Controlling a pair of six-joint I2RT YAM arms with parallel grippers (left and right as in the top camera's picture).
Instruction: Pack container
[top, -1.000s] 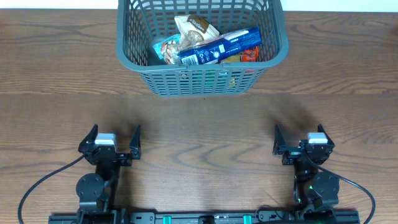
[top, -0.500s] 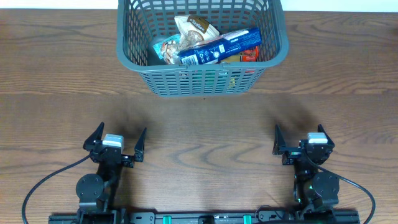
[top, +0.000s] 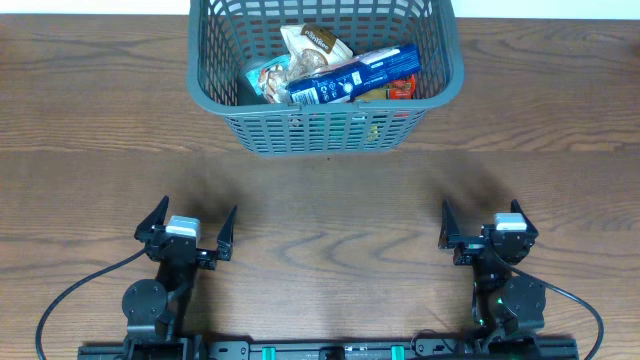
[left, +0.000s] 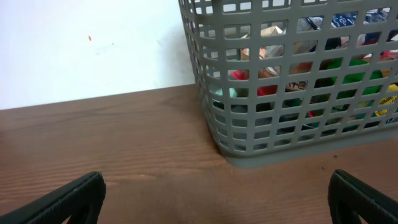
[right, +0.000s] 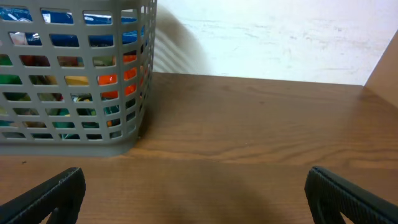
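The dark grey lattice container (top: 250, 128) stands at the far middle of the wooden table and holds several snack packets, with a long blue packet (top: 355, 75) lying on top. It also shows in the left wrist view (left: 249, 146) and in the right wrist view (right: 74, 144). My left gripper (top: 186, 224) is open and empty near the front left of the table. My right gripper (top: 485, 222) is open and empty near the front right. Both are well clear of the container.
The wooden table (top: 330, 210) stretches between the grippers and the container. A white wall (left: 93, 50) stands behind the table's far edge.
My left gripper has shifted slightly to the right and turned a little since one second ago. The right gripper and the container have not moved.
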